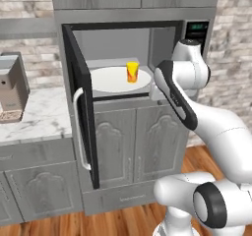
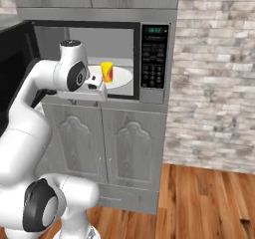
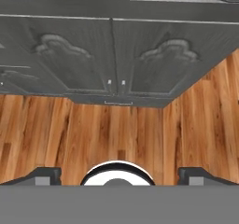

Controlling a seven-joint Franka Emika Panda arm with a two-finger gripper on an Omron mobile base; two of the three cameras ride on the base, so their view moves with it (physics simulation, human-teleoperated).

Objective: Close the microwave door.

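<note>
The microwave (image 1: 197, 31) (image 2: 154, 59) is built in above grey cabinets. The microwave door (image 1: 81, 112) stands swung far out to the left, its white bar handle (image 1: 78, 132) facing outward; in the right base view the door (image 2: 15, 68) is a dark panel at the left edge. A yellow cup (image 1: 132, 72) (image 2: 107, 71) stands on the white turntable (image 1: 110, 80). My hand (image 2: 87, 91) hovers at the cavity's lower front edge, pointing downward. In the hand view my gripper (image 3: 120, 175) is open, fingertips (image 3: 46, 174) wide apart with nothing between them, over cabinet doors and floor.
A small grey appliance (image 1: 11, 87) sits on the marble counter (image 1: 39, 117) left of the door. Carved grey cabinet doors (image 1: 133, 146) (image 3: 116, 55) are below the microwave. A brick wall (image 2: 214, 83) runs to the right, above wood floor (image 2: 209, 198).
</note>
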